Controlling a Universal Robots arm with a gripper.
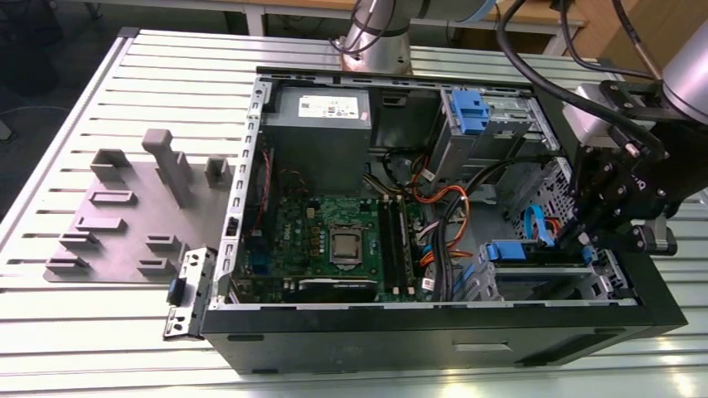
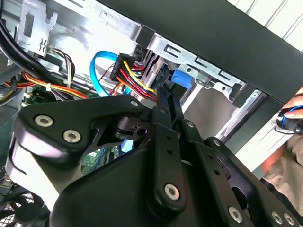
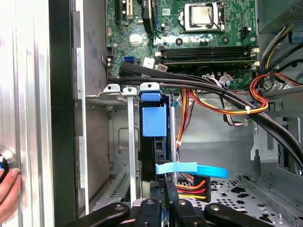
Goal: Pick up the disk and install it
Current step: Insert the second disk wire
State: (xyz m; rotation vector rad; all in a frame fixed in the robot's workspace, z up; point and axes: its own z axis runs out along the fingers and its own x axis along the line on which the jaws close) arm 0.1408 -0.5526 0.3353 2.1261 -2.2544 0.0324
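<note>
Your gripper (image 3: 158, 201) looks closed beside the disk (image 3: 154, 142), seated edgewise in the bay; it's rigid, fragile — grip the blue carrier's edges.

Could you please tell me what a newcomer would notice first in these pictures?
The open black computer case on the slatted metal table, its green motherboard exposed. At the exterior view's right, the black pincer sits inside the case by the blue-framed disk standing in the drive cage.
</note>
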